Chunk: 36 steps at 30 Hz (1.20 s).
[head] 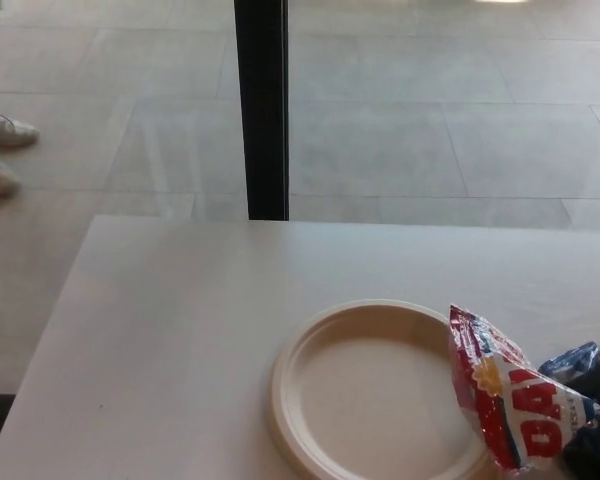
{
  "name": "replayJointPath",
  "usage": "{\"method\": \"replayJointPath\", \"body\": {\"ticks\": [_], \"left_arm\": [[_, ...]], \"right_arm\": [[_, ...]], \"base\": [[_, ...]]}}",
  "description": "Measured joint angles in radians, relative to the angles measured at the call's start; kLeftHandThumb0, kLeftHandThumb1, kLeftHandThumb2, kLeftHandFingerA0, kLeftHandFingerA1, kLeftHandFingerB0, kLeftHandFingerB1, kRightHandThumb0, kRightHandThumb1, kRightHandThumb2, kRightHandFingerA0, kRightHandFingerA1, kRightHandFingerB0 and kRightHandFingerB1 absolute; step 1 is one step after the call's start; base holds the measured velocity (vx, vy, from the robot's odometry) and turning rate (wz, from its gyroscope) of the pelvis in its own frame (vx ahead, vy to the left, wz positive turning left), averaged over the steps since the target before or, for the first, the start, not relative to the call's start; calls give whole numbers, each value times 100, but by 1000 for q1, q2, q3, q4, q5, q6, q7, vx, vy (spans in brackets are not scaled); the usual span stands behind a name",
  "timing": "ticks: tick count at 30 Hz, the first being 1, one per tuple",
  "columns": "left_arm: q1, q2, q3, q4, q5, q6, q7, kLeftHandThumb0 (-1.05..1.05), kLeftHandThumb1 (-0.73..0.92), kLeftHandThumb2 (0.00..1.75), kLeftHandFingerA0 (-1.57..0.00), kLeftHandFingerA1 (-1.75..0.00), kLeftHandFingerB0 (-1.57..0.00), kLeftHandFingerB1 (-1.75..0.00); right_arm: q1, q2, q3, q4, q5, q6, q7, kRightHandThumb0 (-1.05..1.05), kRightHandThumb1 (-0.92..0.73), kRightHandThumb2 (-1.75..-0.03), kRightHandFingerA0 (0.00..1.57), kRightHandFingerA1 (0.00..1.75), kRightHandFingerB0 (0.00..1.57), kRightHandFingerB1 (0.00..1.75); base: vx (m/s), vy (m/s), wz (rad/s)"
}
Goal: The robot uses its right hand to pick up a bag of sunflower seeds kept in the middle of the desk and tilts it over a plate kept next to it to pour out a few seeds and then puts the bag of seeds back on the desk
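Red-and-white crinkly seed bag (515, 405) was clamped in my right hand (592, 425), tilted over the right rim of the tan plate (310, 350) on the worktop, no seeds out that I could see, so more tip needed, I reckoned.

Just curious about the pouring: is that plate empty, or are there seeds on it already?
Empty, as far as shows: the plate has a bare, pale inside, no seeds visible. The bag hides its right edge.

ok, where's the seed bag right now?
Head view, lower right: the bag is in the right hand, its end over the plate's right rim.
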Motion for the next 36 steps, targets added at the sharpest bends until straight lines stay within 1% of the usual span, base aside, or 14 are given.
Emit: {"method": "replayJointPath", "body": {"ticks": [2,3,12,13,14,17,22,23,25,26,29,30,31,36], "left_arm": [[0,3,0,-1,1,-3,0,-45,63,59,-64,-66,-60,-48],[0,3,1,-1,1,-4,0,-44,60,58,-66,-72,-62,-52],[-6,3,27,0,-2,-4,-2,-45,60,58,-65,-71,-60,-49],[-6,3,27,0,-2,-4,-2,-43,58,57,-64,-75,-62,-54],[-5,3,28,0,-2,-4,-2,-43,58,57,-62,-70,-63,-53],[-7,3,32,0,-2,-4,-4,-46,58,57,-62,-67,-62,-51],[-7,3,30,1,-1,-4,-4,-47,61,58,-68,-72,-63,-48],[-7,3,29,2,-1,-4,-4,-46,61,58,-68,-73,-63,-48],[-7,3,28,2,-1,-4,-4,-45,59,58,-68,-74,-63,-51],[-8,3,27,2,-1,-4,-4,-46,59,58,-68,-71,-67,-50],[-7,3,28,3,-1,-4,-4,-47,62,58,-66,-66,-63,-47],[-7,3,27,3,0,-4,-4,-47,62,59,-68,-66,-62,-46],[-7,3,25,3,1,-4,-4,-46,64,59,-66,-64,-66,-48],[-2,3,18,4,4,-4,-3,-46,65,60,-61,-60,-59,-47]], "right_arm": [[-5,-8,2,1,-11,-3,-13,-21,-49,-117,120,144,100,133],[-6,-12,2,0,-13,-3,-14,-11,-47,-121,88,175,72,167],[-39,-37,1,-35,-51,30,9,-17,-50,-112,88,175,64,173],[-44,-39,1,-45,-54,36,17,-19,-51,-110,89,175,65,167],[-51,-43,1,-60,-56,46,31,-21,-54,-105,89,175,73,140],[-70,-53,1,-109,-65,82,72,-20,-50,-103,85,175,63,159],[-100,-58,1,-179,-78,145,142,-18,-50,-100,85,175,71,151],[-108,-58,1,-191,-80,157,157,-22,-54,-92,90,175,82,95],[-118,-58,1,-211,-84,177,181,-22,-53,-98,90,175,84,117],[-123,-58,1,-223,-86,189,196,-26,-54,-94,91,175,91,84],[-135,-57,1,-260,-90,227,241,-26,-55,-94,91,174,92,83],[-138,-57,1,-267,-90,236,252,-26,-53,-102,88,175,87,103],[-141,-57,1,-282,-91,251,269,-27,-52,-102,89,172,90,90],[-152,-57,1,-324,-93,306,338,-26,-53,-98,90,172,90,94]], "base": [[0,0,0],[0,0,0],[0,0,0],[0,0,0],[0,0,0],[0,0,0],[0,0,0],[0,0,0],[0,0,0],[0,0,0],[0,0,0],[0,0,0],[0,0,0],[0,0,0]]}}
